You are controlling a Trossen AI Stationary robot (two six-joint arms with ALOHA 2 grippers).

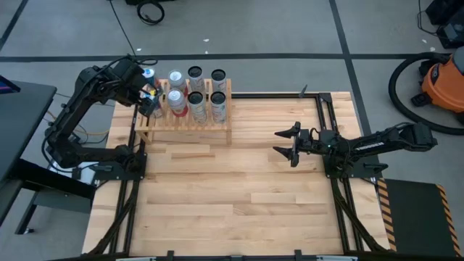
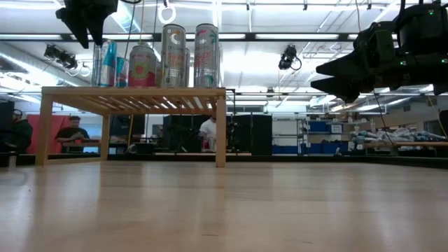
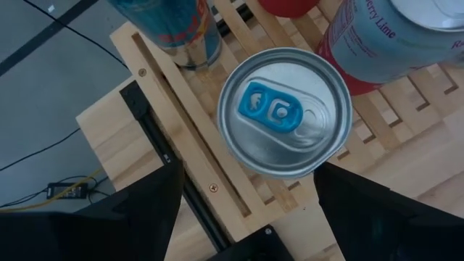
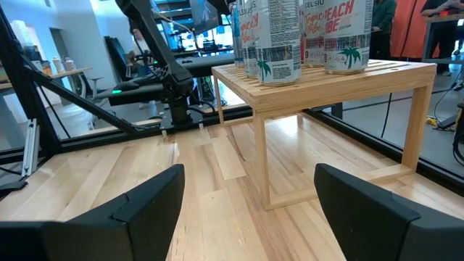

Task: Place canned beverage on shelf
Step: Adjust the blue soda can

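The shelf [image 1: 185,125] is a low light-wood slatted rack at the table's far left, carrying several upright cans. One silver can with a blue tab [image 3: 284,112] stands on the slats near the shelf's left end, next to a blue can [image 3: 174,29]. My left gripper [image 1: 151,103] hangs over that can, pointing steeply down, open. Its fingers [image 3: 138,217] stand on either side of the can top in the left wrist view, apart from it. In the low view this gripper [image 2: 87,31] is above the leftmost cans. My right gripper [image 1: 284,143] waits open and level at the table's right, facing the shelf [image 4: 326,83].
Other cans [image 1: 196,100] crowd the shelf's middle and right part, among them a red-labelled one [image 3: 391,43] close beside the blue-tab can. Bare wood tabletop [image 1: 232,196] stretches in front of the shelf. People sit and stand [image 2: 70,133] in the room behind.
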